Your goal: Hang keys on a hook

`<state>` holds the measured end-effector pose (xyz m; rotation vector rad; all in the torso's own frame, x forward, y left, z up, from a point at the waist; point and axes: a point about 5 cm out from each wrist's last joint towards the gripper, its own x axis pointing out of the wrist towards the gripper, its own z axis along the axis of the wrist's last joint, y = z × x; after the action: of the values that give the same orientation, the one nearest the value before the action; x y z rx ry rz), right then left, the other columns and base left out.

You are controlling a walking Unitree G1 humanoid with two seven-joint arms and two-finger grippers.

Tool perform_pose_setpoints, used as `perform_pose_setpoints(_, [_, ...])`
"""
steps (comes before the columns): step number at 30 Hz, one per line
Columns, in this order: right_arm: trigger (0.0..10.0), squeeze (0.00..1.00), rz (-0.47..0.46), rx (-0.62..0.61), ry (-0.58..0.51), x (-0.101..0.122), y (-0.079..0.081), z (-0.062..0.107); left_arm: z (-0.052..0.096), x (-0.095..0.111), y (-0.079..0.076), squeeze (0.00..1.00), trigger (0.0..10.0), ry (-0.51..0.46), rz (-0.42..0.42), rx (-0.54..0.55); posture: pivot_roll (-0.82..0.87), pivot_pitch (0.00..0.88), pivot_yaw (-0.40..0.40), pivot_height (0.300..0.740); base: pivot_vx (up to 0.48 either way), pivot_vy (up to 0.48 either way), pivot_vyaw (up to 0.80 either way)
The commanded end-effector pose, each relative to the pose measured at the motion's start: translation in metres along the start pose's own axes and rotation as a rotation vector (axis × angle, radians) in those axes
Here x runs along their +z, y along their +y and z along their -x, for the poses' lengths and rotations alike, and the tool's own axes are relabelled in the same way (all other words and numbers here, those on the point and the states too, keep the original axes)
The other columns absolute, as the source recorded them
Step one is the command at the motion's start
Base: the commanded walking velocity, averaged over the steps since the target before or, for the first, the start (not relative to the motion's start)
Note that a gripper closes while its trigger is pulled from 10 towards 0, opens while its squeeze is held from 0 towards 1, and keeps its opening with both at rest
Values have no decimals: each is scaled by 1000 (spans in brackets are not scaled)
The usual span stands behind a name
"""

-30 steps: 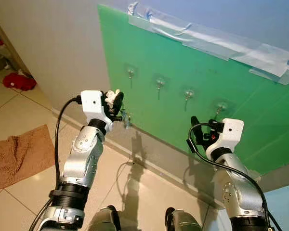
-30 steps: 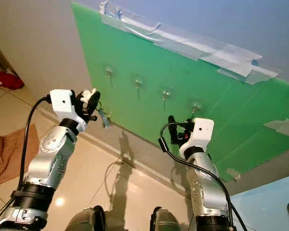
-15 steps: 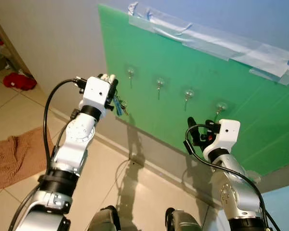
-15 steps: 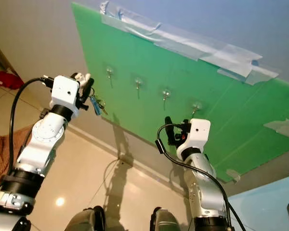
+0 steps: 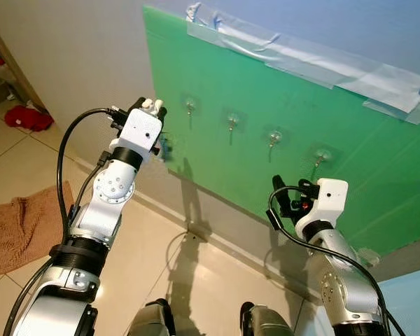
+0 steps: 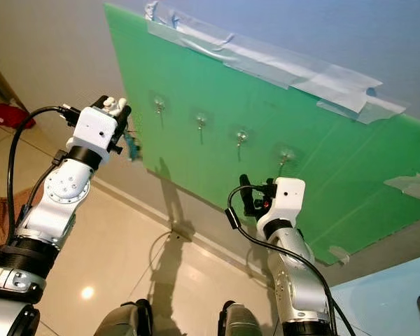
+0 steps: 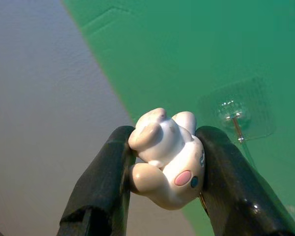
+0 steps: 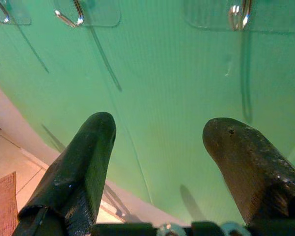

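Observation:
My left gripper (image 5: 152,107) is shut on a white plastic charm (image 7: 165,158), raised beside the left edge of the green board (image 5: 294,119). The keys (image 5: 165,148) dangle below it on their ring, blurred. The leftmost hook (image 5: 190,106) is just to the right of the gripper, a short gap away, and appears as a clear stick-on hook (image 7: 234,118) beyond the charm. Further along the board sit a second hook (image 5: 232,120), a third (image 5: 273,136) and a fourth (image 5: 321,155). My right gripper (image 8: 157,147) is open and empty, held low in front of the board.
Clear tape (image 5: 301,59) fixes the board's top edge to the wall. A brown towel (image 5: 24,227) lies on the tiled floor at the left, with a red item (image 5: 28,117) further back by a doorway.
My left arm has lifted the charm and keys up, from below the board's corner to level with the leftmost hook. The right arm has barely moved.

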<state>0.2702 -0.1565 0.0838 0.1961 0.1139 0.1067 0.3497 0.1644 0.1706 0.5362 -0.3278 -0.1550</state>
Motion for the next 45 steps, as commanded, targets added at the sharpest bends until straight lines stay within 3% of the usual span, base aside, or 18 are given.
perform_pose_setpoints(1, [10000, 0, 9, -9, -5, 1, -2, 2, -4, 5, 3, 0, 0, -32, -38, 10, -181, 149, -4, 740, 0, 0, 0])
perform_pose_setpoints(14, [10000, 0, 21, -14, -6, 2, -4, 5, -13, 3, 3, 0, 0, -56, -103, 24, -198, 150, -10, 740, 0, 0, 0])
perform_pose_setpoints(26, [10000, 0, 23, -17, -4, 3, -4, 6, -21, 3, -2, 0, 0, -35, -46, 36, -206, 155, -9, 740, 0, 0, 0])
perform_pose_setpoints(45, [10000, 0, 25, -11, -1, 3, -4, 8, -42, 23, -4, 0, 0, -88, -74, 29, -210, 151, -14, 740, 0, 0, 0])
